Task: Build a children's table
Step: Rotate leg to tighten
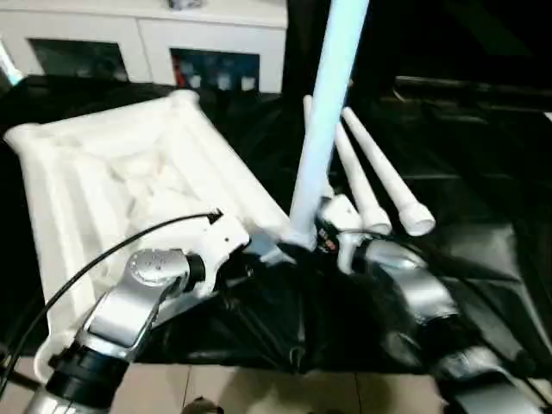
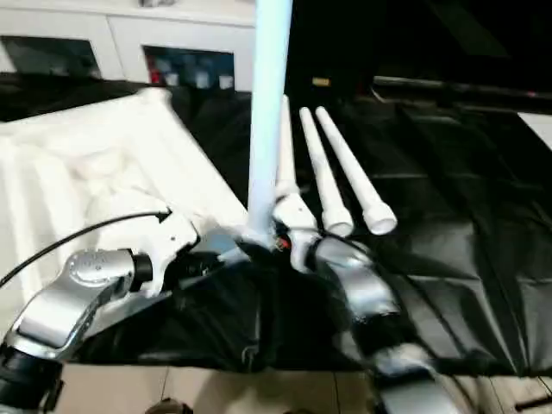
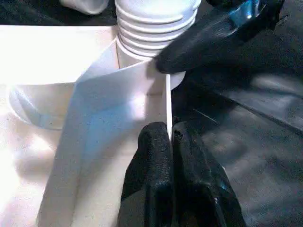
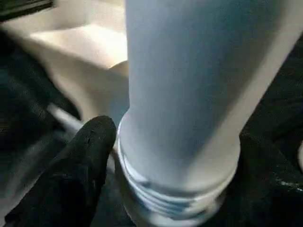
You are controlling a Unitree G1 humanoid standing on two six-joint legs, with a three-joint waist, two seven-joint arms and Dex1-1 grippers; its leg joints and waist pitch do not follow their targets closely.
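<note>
At the near right corner: one white leg stands upright with its threaded end in the round corner socket of the table top, which lies upside down on the black cloth.
Thread: several ridges are visible above the socket rim in the left wrist view, so I judge that the leg is not yet screwed fully home.
Left gripper: its two black fingers are pressed together on a thin white rib of the top's edge, just beside the socket. This pinch keeps the top from turning.
Right gripper: one black finger lies against the leg's collar just above the thread, the other side is hidden behind the leg; the jaws stand wide, and I cannot tell if they grip the leg or only surround it.
Advice for the step: keep the leg vertical while turning, because a tilted leg may cross the thread; take the collar low and firmly, turn in short strokes, and keep the left pinch steady.
Risk: the tall leg can lean if it is released too early.
Spare legs: three lie side by side on the cloth, just beyond the right gripper, ready for the other corners.
</note>
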